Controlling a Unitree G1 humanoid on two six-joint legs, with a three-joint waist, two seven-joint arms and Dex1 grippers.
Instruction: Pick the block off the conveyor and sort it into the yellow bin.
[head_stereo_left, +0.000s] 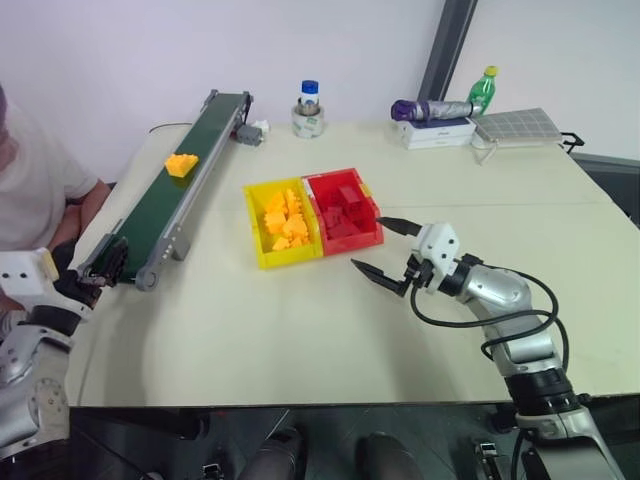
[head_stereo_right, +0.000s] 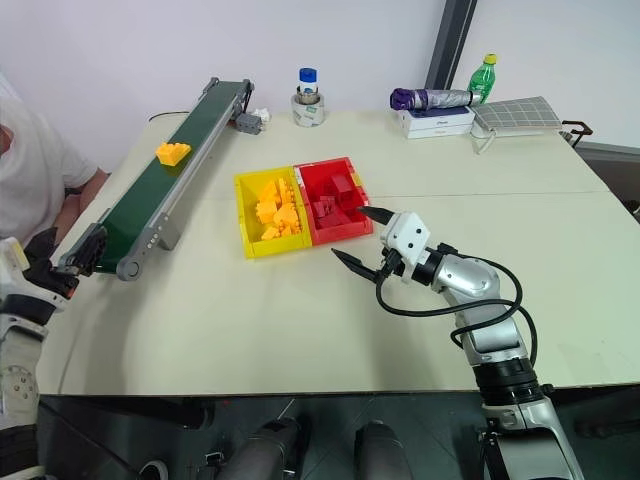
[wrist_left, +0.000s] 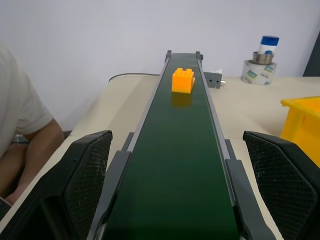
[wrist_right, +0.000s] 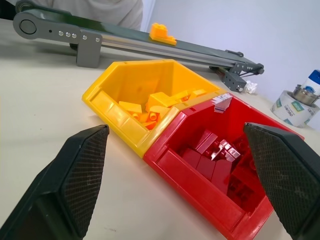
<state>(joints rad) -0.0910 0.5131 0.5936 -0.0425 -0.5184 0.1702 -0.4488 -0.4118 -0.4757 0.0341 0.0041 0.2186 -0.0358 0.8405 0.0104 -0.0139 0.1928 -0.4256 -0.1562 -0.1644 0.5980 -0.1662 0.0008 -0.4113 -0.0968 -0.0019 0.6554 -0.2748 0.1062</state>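
left gripper (wrist_left: 175, 185) jaws apart at conveyor (wrist_left: 175, 165) end | block (wrist_left: 183, 80) far up belt, untouched

Bright, even light from above leaves only soft, faint shadows on the pale worktop (head_stereo_left: 300, 330). The dark conveyor (wrist_left: 180, 165) carries a dull sheen, and close-up jaws look softly blurred.

We see our right arm (head_stereo_left: 500, 290) as silver metal segments looped with black cable, ending in a white housing and a gripper (head_stereo_left: 379, 248) with black textured fingers (wrist_right: 75, 185).
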